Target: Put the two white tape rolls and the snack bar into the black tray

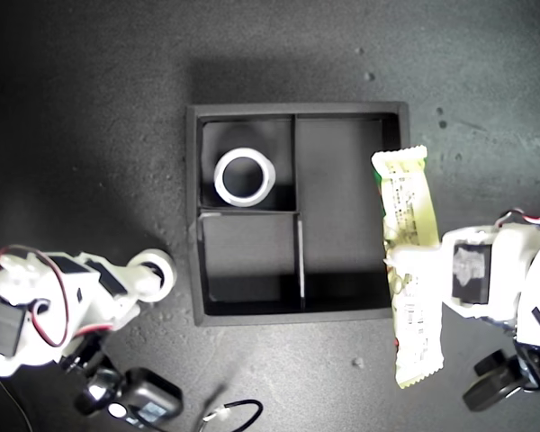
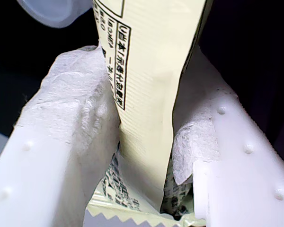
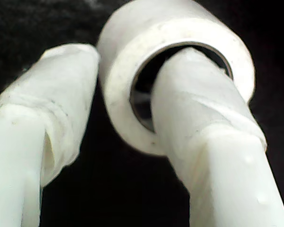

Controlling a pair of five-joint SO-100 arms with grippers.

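The black tray (image 1: 194,198) sits mid-table. One white tape roll (image 1: 245,176) lies flat in its small compartment at the exterior view's upper left; the other two compartments show nothing inside. The snack bar (image 1: 409,211) hangs lengthwise over the tray's wall on the exterior view's right, its lower end past the tray's front. My first gripper (image 1: 401,263) is shut on the snack bar (image 2: 146,71) about mid-length. My second gripper (image 1: 149,275), just outside the tray on the exterior view's left, holds the other tape roll (image 3: 180,28): one finger (image 3: 199,109) goes through the hole, the other finger (image 3: 52,109) presses the outer wall.
A dark speckled tabletop (image 1: 90,108) surrounds the tray. Black motor parts and a looped cable (image 1: 234,412) lie near the exterior view's bottom left. Another black part (image 1: 495,378) sits at that view's bottom right under the first arm.
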